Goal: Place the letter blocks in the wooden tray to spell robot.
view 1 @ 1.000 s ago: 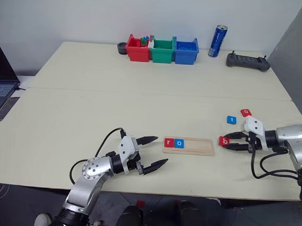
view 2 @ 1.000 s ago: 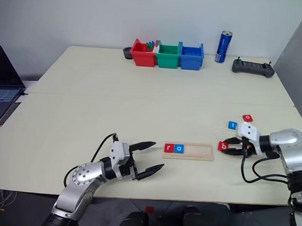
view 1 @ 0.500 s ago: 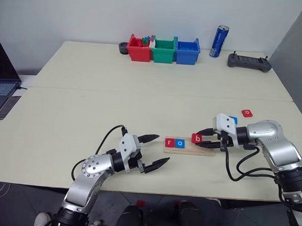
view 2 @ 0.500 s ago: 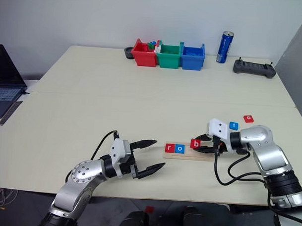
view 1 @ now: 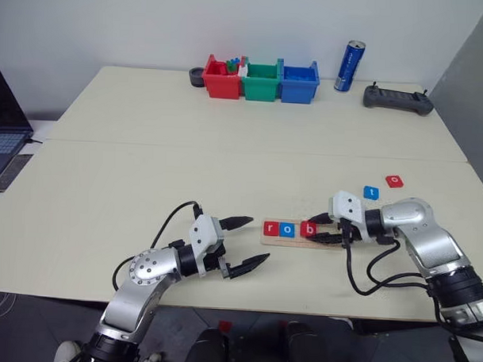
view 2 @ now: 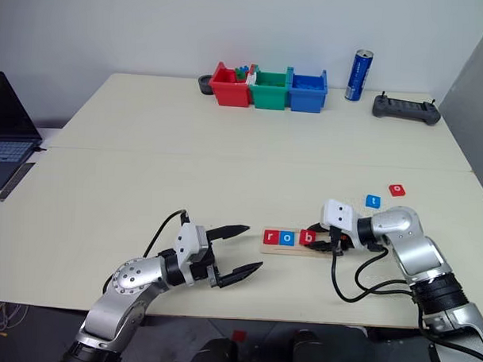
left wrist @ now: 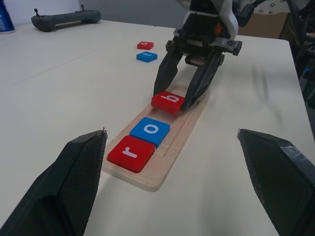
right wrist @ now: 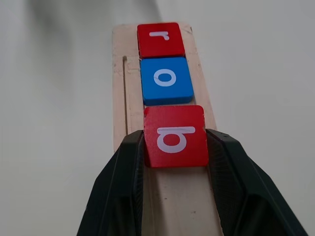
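Observation:
The wooden tray point(view 1: 328, 243) lies near the table's front edge, between my two grippers. A red "r" tile point(view 1: 271, 227) and a blue "o" tile point(view 1: 287, 229) sit at its left end. My right gripper point(view 1: 313, 230) is shut on a red "b" tile point(right wrist: 174, 135), holding it over the groove right beside the blue "o". I cannot tell whether the tile rests in the tray. My left gripper point(view 1: 260, 239) stands open and empty above the table left of the tray. A blue "t" tile point(view 1: 371, 193) and a red "o" tile point(view 1: 395, 181) lie loose to the right.
Red point(view 1: 220, 78), green point(view 1: 261, 80) and blue point(view 1: 299, 81) bins stand in a row at the table's back. A blue can point(view 1: 349, 66) and a black controller point(view 1: 397, 99) sit to their right. A laptop point(view 1: 4, 129) is at the far left.
My right gripper has carried the red "b" tile leftward from the table's right side onto the tray, up beside the blue "o". The left gripper has stayed put.

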